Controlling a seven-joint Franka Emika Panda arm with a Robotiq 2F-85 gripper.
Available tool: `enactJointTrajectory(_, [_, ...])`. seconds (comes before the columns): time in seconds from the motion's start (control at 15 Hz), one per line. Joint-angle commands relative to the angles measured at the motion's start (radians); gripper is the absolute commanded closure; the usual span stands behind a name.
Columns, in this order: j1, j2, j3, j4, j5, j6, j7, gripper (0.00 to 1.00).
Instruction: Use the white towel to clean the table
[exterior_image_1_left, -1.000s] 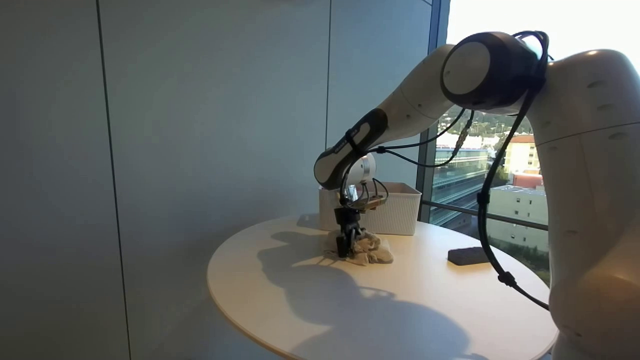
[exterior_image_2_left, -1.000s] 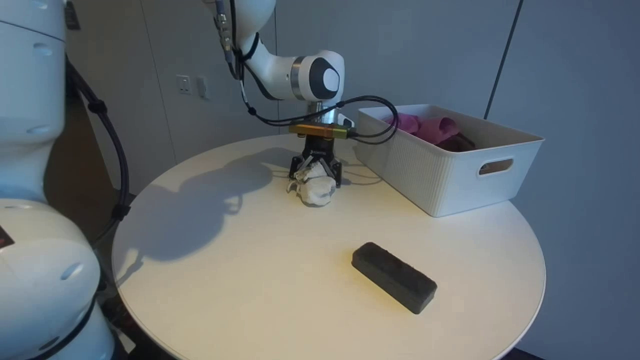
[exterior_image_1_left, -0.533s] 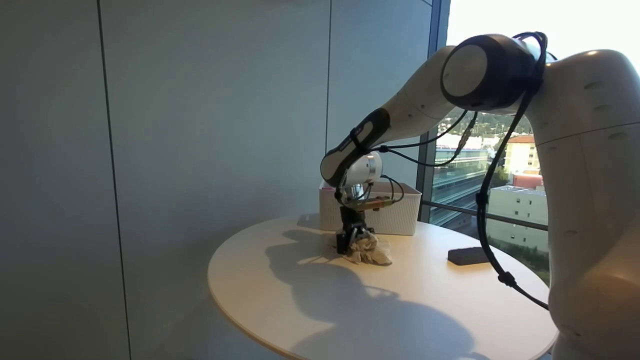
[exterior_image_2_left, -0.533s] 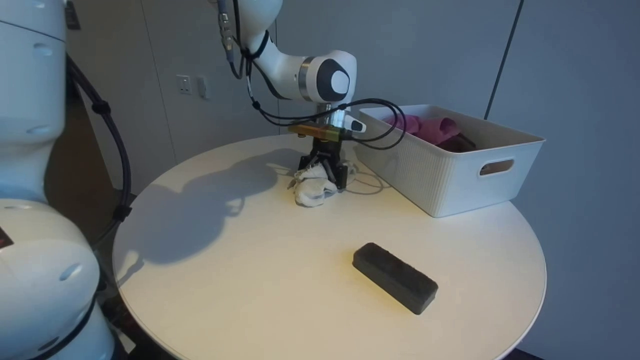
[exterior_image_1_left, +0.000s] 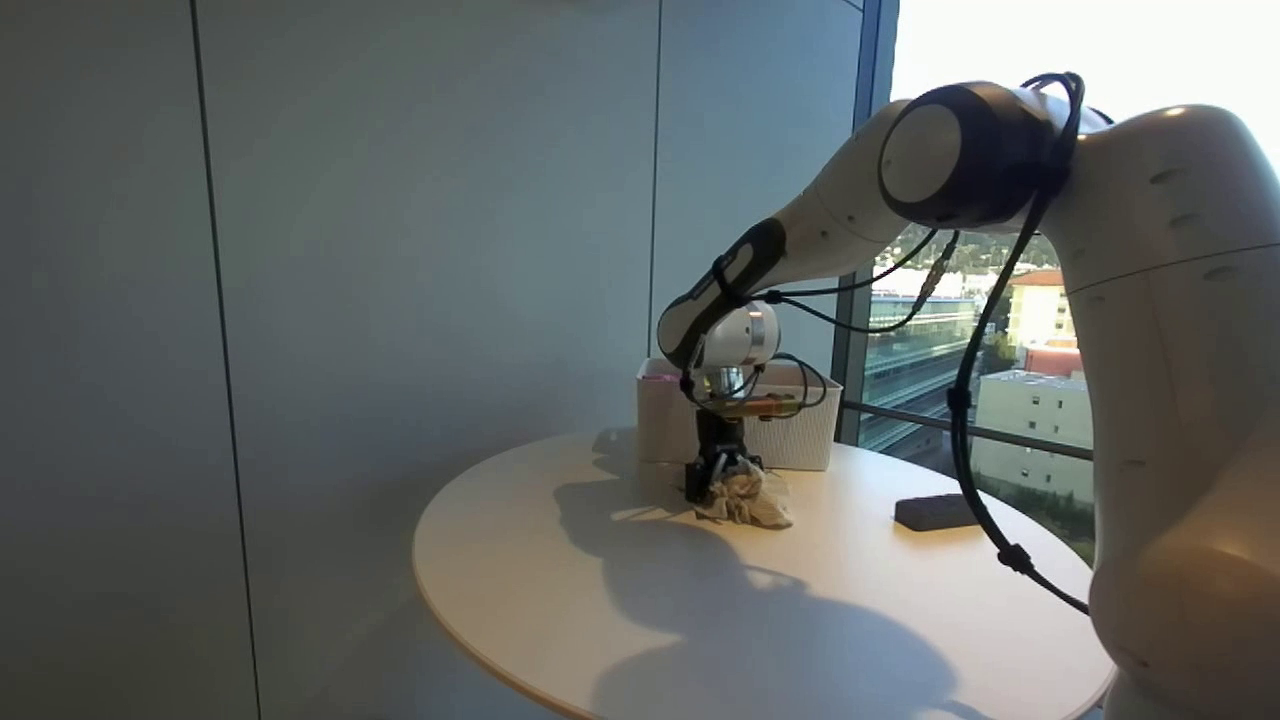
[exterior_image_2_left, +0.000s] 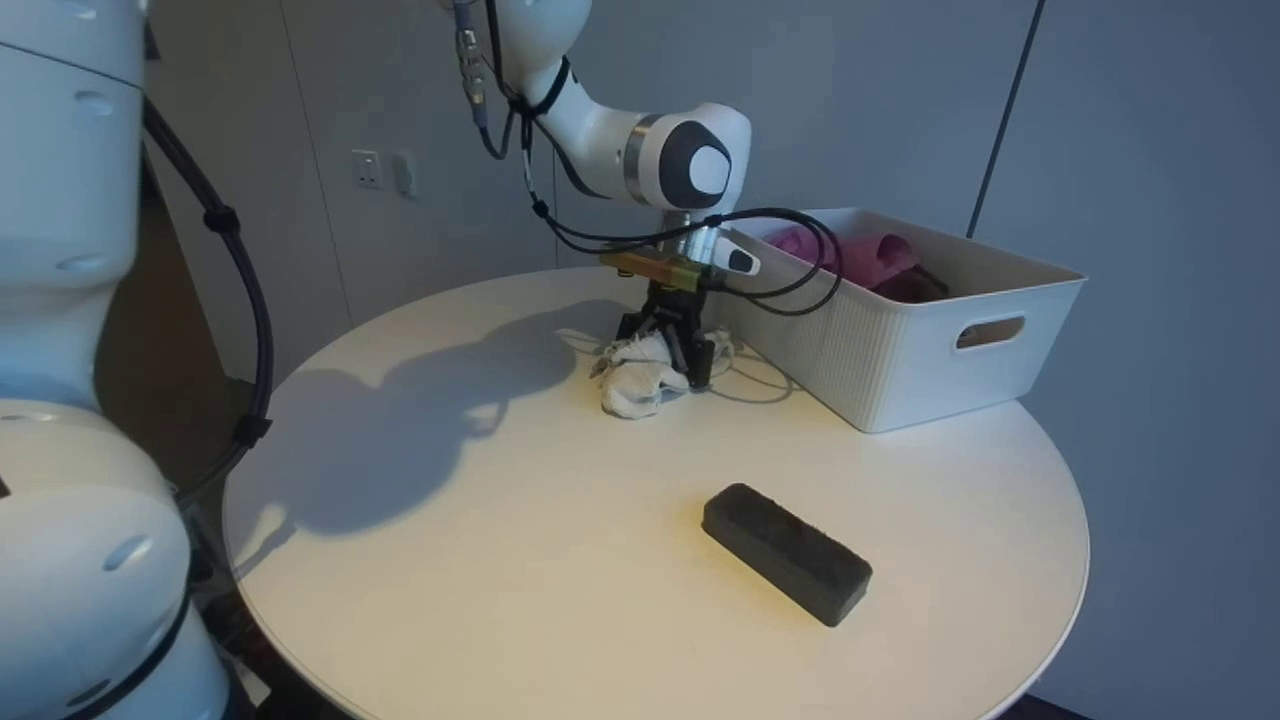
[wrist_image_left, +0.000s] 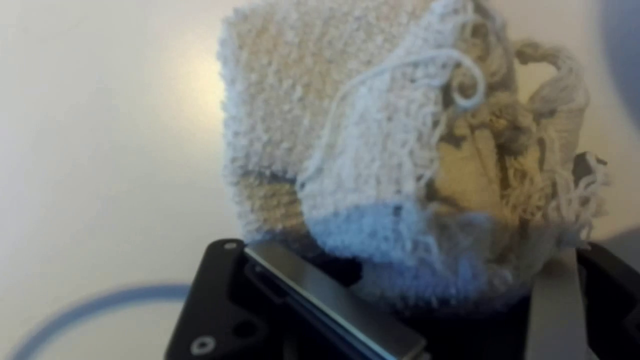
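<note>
The crumpled white towel (exterior_image_1_left: 757, 500) lies on the round white table (exterior_image_2_left: 480, 600); it also shows in an exterior view (exterior_image_2_left: 637, 387). My gripper (exterior_image_2_left: 665, 362) points down at the towel and is low at the table, with its fingers nearly closed on part of it. In the wrist view the towel (wrist_image_left: 350, 125) fills the middle, with loose threads and beige folds. Its near part reaches between the gripper's fingers (wrist_image_left: 410, 250). The towel's underside and the fingertips are hidden by cloth.
A white ribbed bin (exterior_image_2_left: 1000, 370) with pink cloth (exterior_image_2_left: 870, 262) inside stands close to the gripper at the table's edge. A dark oblong block (exterior_image_2_left: 787, 555) lies on the table; it also shows in an exterior view (exterior_image_1_left: 935, 513). A wall and a window stand behind.
My gripper has moved towards the bin and turned somewhat. The towel has shifted a little with it. The fingers stay nearly closed. The bin and the block have not moved.
</note>
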Motion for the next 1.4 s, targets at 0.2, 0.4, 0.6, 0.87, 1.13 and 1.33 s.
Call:
enactJointTrajectory(0.2, [0.062, -0.02, 0.085, -0.127, -0.035, 0.03, -0.148, 0.91])
enactJointTrajectory(0.4, [0.081, -0.043, 0.108, -0.168, -0.087, 0.049, -0.207, 0.91])
enactJointTrajectory(0.6, [0.1, -0.059, 0.129, -0.203, -0.139, 0.071, -0.266, 0.91])
enactJointTrajectory(0.87, [0.081, -0.03, 0.125, -0.137, -0.163, 0.101, -0.391, 0.91])
enactJointTrajectory(1.13, [0.014, -0.041, 0.071, -0.116, -0.028, 0.146, -0.348, 0.91])
enactJointTrajectory(1.33, [-0.034, -0.036, 0.03, -0.106, 0.047, 0.203, -0.329, 0.91])
